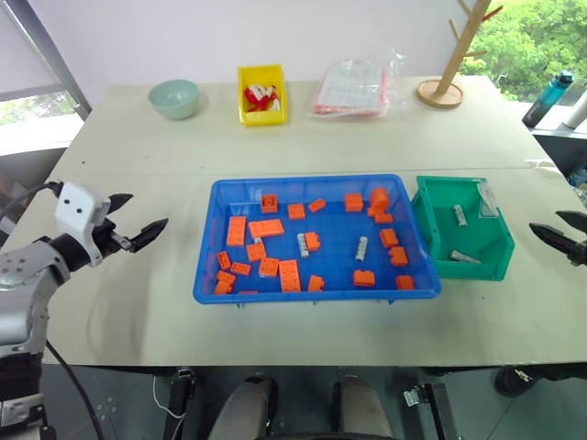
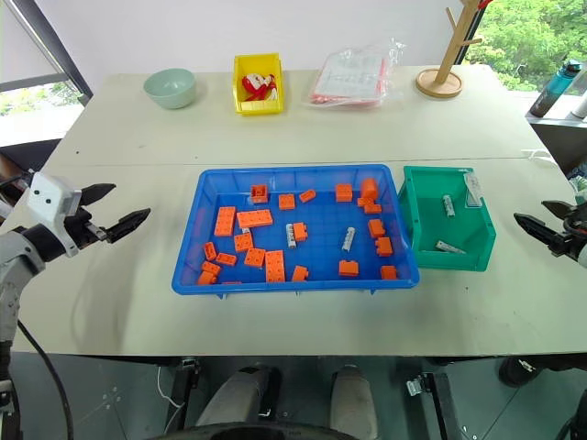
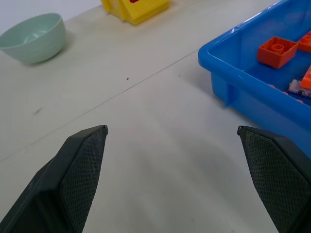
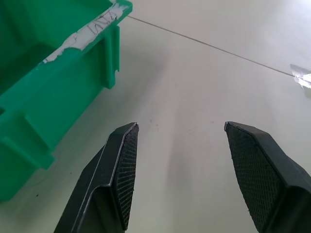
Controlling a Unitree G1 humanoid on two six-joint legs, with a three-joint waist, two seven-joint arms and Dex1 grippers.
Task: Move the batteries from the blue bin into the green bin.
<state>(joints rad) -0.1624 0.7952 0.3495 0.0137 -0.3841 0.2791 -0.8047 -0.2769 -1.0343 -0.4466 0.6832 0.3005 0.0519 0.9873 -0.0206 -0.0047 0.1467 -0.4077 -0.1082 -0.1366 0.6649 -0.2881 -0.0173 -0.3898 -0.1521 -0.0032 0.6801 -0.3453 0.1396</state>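
Blue bin (image 1: 206,275) holds orange bricks (image 1: 266,228) and silver-grey batteries (image 1: 303,245); green bin (image 1: 500,240) at its 3 o'clock; yellow bin (image 1: 262,114) and pale green bowl (image 1: 174,98) toward 11; gripper fingers (image 3: 82,170) black, cross-hatched pads.

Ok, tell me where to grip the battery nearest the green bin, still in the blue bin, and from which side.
Probably from straight above, pinching the battery across its middle. It lies flat on the blue bin floor, with bare floor along both long sides, so the pincer fingers could straddle it. The right pincer is the nearer one.
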